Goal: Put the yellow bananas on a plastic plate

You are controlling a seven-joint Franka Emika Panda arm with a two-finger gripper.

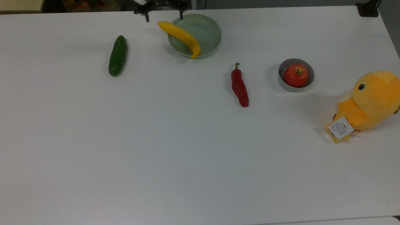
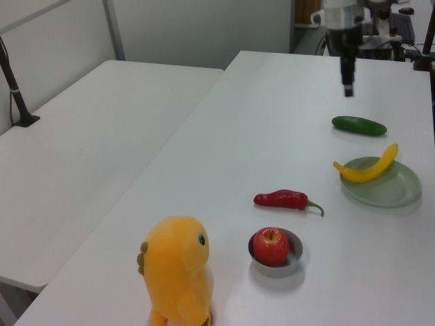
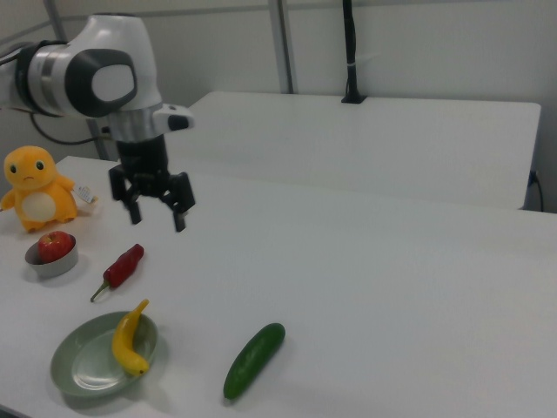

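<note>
The yellow banana (image 1: 182,36) lies free across the rim of the pale green plastic plate (image 1: 208,31), on the top view's left side of it; one pointed end sticks out past the rim. In the right view the banana (image 3: 129,338) rests on the plate (image 3: 83,367) at that side. My gripper (image 3: 157,217) hangs open and empty, well above the table and apart from the plate. The top view has the gripper (image 1: 163,13) at the far table edge, its two dark fingers spread wide. The left view shows the gripper (image 2: 348,85) above and beyond the banana (image 2: 368,169) and plate (image 2: 393,192).
A green cucumber (image 1: 117,55) lies at the top view's left of the plate. A red chili (image 1: 239,86) lies nearer the middle. A grey bowl (image 1: 282,82) holds a red apple (image 1: 295,75). An orange-yellow plush chick (image 1: 370,100) sits at the top view's right edge.
</note>
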